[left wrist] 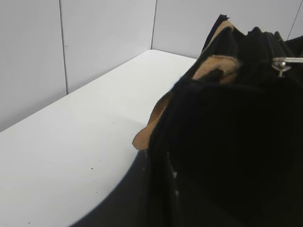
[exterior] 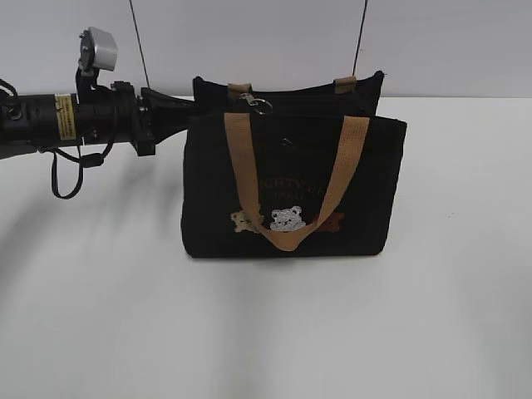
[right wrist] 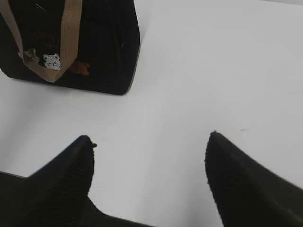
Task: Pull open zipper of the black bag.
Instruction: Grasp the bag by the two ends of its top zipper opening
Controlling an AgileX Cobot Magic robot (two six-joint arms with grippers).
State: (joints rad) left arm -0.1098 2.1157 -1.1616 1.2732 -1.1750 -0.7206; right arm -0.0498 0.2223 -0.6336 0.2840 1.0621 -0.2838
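At the left end of the black bag [exterior: 291, 187], the left pincer [exterior: 184, 108] is pressed together on the fabric; right pincer [right wrist: 149, 163] gapes wide above the white surface [right wrist: 213, 71], holding nothing; zipper [exterior: 256, 103] pull sits on top.

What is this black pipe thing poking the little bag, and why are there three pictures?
The pipe is a robot arm. One picture looks from the front; the others come from cameras on each arm's wrist. A black bag with tan handles and bear patches stands on a white table. The left claw is closed against the bag's top corner, near the silver zipper pull; whether it pinches cloth is hidden. The right claw hangs open over the table, holding nothing.
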